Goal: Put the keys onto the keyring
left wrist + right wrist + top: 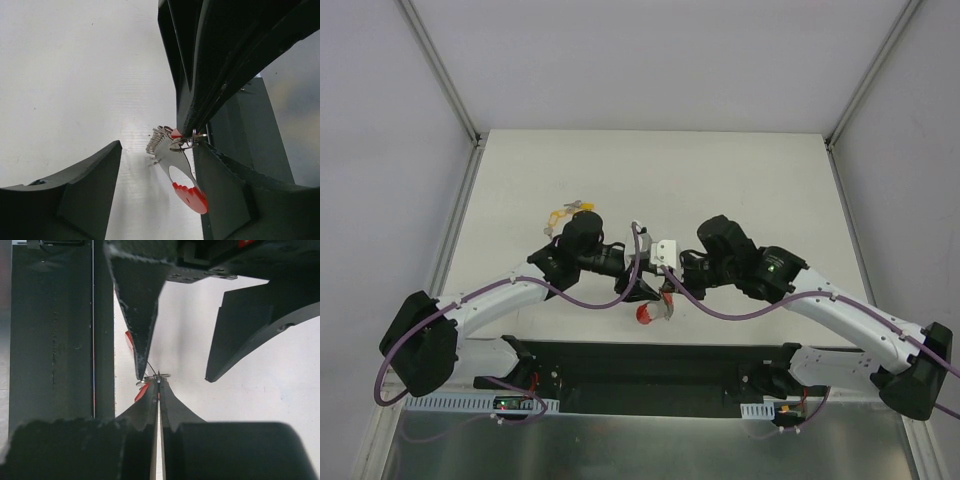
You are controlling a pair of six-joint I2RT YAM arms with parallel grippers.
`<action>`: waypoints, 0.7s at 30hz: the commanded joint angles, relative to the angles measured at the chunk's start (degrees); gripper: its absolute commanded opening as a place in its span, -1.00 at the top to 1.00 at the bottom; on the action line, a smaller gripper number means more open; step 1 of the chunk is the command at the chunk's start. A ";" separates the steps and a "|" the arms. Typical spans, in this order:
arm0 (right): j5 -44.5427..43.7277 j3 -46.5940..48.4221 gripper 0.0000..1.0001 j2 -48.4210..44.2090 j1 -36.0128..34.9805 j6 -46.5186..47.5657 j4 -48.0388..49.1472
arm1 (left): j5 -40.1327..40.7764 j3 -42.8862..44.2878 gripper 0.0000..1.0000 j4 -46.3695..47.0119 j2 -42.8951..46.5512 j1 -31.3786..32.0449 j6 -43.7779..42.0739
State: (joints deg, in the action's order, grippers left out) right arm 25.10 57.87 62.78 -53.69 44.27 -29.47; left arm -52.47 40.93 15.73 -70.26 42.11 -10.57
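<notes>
The keyring (pixel 192 197), a red plastic crescent with a silvery ribbed coil, hangs above the table between the two arms; in the top view its red part (pixel 646 313) shows below them. My right gripper (pixel 158 382) is shut on its upper edge, where a small wire ring (pixel 182 144) also sits. The right gripper enters the left wrist view (pixel 192 127) from above. My left gripper (pixel 157 145) is open and straddles the keyring, its right finger (pixel 220 190) touching the wire ring. A bunch of keys with yellow tags (pixel 568 212) lies on the table behind the left arm.
The white table (pixel 740 180) has raised rails at its left and right sides. A black strip (pixel 650 365) runs along the near edge between the arm bases. Purple cables loop along both arms.
</notes>
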 commanded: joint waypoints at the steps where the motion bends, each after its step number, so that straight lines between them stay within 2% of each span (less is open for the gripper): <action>1: 2.49 3.22 0.98 0.23 -0.19 1.17 0.73 | -3.69 2.05 -0.14 1.68 -0.67 0.87 -1.91; 11: 1.44 2.69 0.98 -0.12 -0.27 0.82 0.73 | -3.61 2.05 0.47 -0.35 -0.40 0.96 -2.70; 13: 1.00 2.43 0.97 -0.38 -0.19 0.55 0.73 | -3.17 2.05 0.73 -0.69 -0.23 0.87 -2.53; 16: 0.21 1.81 0.97 -0.82 -0.27 0.03 1.08 | -1.94 1.79 0.97 -0.70 0.21 0.96 -2.35; 21: -0.93 0.06 0.98 -2.05 -0.18 -0.68 1.44 | 1.13 1.35 1.00 -0.17 1.79 0.87 -0.43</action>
State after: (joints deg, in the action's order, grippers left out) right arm 23.49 57.95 62.94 -53.60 44.34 -29.87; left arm -53.41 40.99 12.93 -71.02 42.46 -11.73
